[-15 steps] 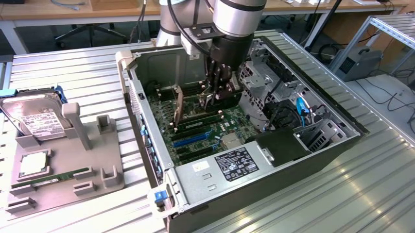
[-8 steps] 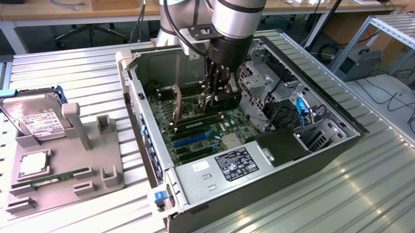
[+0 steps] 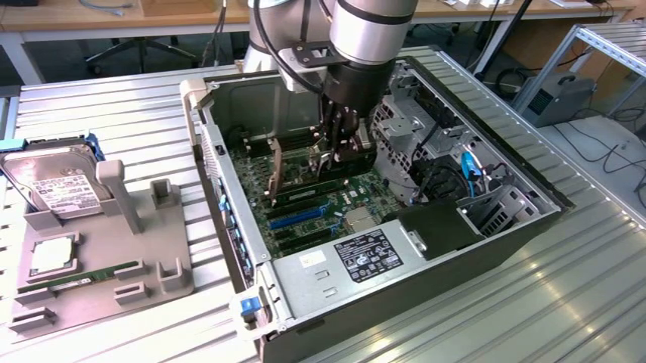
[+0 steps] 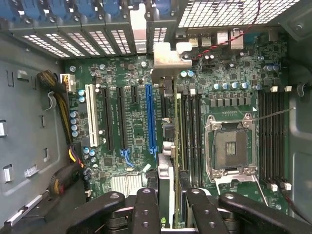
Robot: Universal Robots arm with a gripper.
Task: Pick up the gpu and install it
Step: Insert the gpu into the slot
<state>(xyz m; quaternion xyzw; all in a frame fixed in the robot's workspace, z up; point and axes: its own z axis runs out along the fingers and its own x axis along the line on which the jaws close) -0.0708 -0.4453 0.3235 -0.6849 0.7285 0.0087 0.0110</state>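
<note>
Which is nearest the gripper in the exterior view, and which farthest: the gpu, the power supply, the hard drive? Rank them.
1. The gpu: held edge-on in the gripper, over the motherboard.
2. The power supply: at the case's near end.
3. The hard drive: outside the case, on the grey holder at the exterior view's left.

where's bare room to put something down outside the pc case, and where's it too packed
Free: the ribbed metal table between the open case and the hard drive, and the stretch along the exterior view's lower right. Crowded: the grey holder tray with its parts, and inside the case, where the gripper holds the gpu over the motherboard.
</note>
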